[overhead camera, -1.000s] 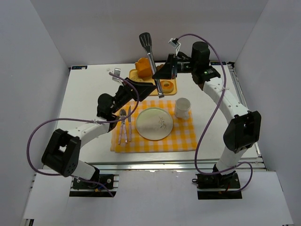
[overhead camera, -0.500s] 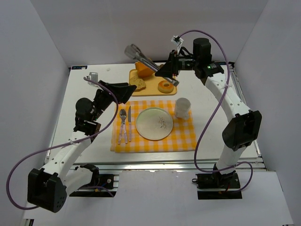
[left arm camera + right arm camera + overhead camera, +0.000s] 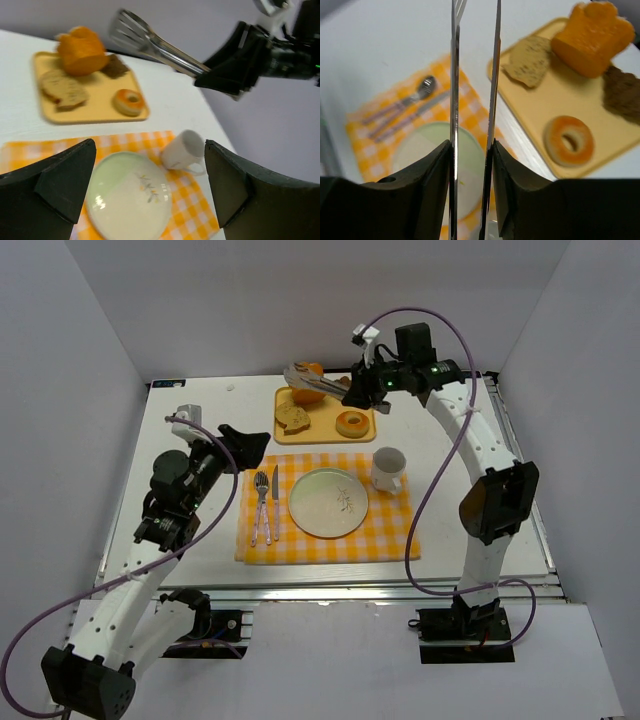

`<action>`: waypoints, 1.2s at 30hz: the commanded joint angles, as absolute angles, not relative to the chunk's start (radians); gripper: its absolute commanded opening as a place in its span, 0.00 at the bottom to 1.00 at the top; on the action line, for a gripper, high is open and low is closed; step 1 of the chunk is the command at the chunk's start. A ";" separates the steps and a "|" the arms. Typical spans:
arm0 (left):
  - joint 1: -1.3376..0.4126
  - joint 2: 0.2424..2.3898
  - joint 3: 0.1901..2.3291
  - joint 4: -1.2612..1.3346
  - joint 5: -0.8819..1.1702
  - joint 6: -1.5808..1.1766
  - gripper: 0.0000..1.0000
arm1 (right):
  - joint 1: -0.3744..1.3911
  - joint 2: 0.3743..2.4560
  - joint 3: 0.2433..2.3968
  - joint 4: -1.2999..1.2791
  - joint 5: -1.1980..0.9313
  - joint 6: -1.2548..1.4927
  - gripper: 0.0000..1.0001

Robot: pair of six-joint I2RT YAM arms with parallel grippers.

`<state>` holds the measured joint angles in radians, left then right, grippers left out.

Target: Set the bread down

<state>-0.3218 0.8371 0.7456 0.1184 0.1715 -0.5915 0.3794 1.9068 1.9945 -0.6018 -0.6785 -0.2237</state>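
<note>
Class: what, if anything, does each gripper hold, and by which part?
The right gripper holds the metal tongs, clamped across both arms near the handle end. The left gripper is open and holds nothing.

The bread (image 3: 292, 417), a speckled tan slice, lies flat at the left of the yellow tray (image 3: 322, 432).

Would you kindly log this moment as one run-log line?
right gripper: clamped on tongs, empty, near tray | bread: on tray | left gripper: open
</note>
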 commanded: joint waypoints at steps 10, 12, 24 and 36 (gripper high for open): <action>-0.313 0.795 0.865 -0.362 -0.267 -0.471 0.98 | 0.523 1.921 1.944 -0.779 -0.301 -0.762 0.42; -0.311 0.793 0.854 -0.357 -0.276 -0.479 0.98 | 0.546 1.913 1.910 -0.770 -0.279 -0.811 0.42; -0.311 0.804 0.805 -0.261 -0.270 -0.538 0.98 | 0.589 1.997 1.904 -0.667 -0.127 -0.894 0.43; -0.311 0.854 0.799 -0.224 -0.284 -0.569 0.98 | 0.600 2.046 1.891 -0.552 -0.068 -0.945 0.43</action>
